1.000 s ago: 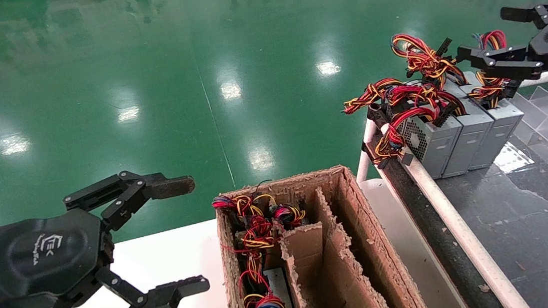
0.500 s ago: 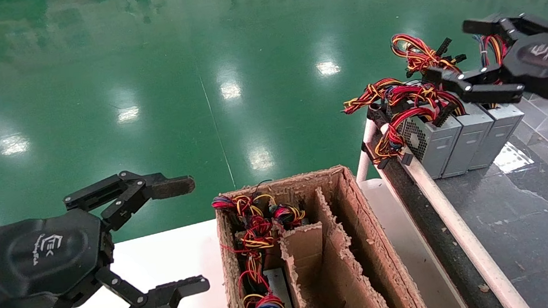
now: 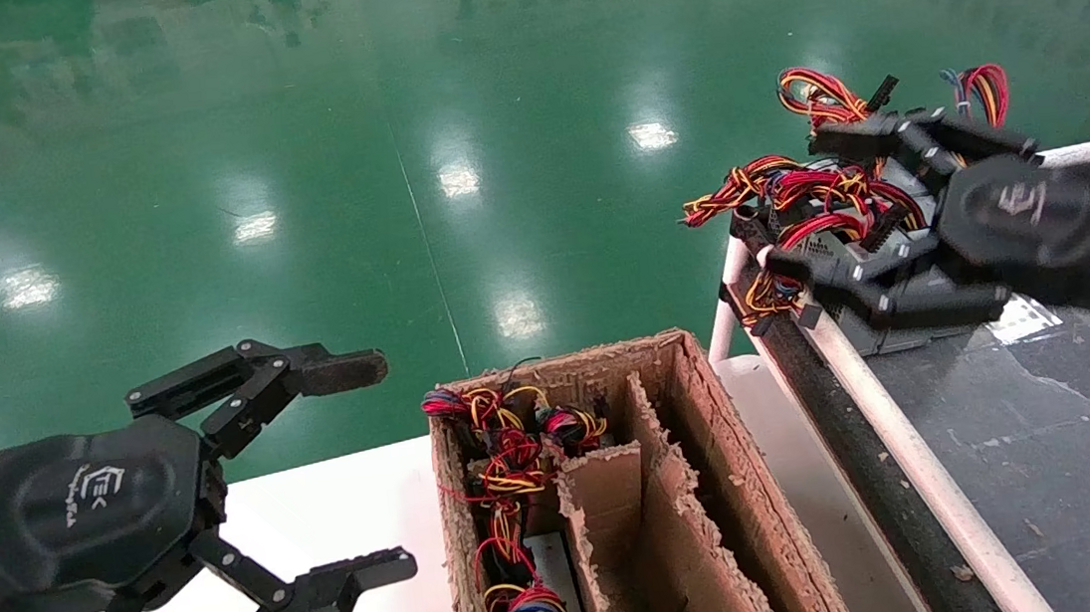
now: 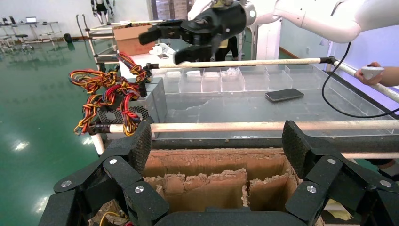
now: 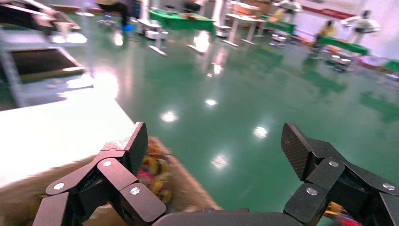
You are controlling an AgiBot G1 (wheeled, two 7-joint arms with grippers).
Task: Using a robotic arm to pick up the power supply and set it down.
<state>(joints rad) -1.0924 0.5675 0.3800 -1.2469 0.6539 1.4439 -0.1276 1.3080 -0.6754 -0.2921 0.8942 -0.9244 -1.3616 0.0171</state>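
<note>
A row of grey power supplies (image 4: 153, 96) stands at the far end of the dark shelf, topped with red, yellow and black wire bundles (image 3: 794, 192). In the head view my right gripper (image 3: 810, 200) hangs open over that row and hides most of the grey boxes. Nothing is between its fingers (image 5: 136, 146), and the right wrist view looks past them at green floor. From the left wrist view the right gripper (image 4: 167, 46) is above and behind the row. My left gripper (image 3: 371, 468) is parked open over the white table, left of the cardboard box.
A worn cardboard box (image 3: 694, 402) with dividers stands on the white table (image 3: 324, 507) and holds more wired supplies (image 3: 509, 449). A white pipe rail (image 3: 897, 432) edges the dark shelf (image 3: 1069, 455). A phone (image 4: 283, 94) lies on the shelf. A person's hand (image 4: 376, 73) is beyond it.
My right gripper has swung left from behind the row to over the power supplies, staying open. The left arm has not moved.
</note>
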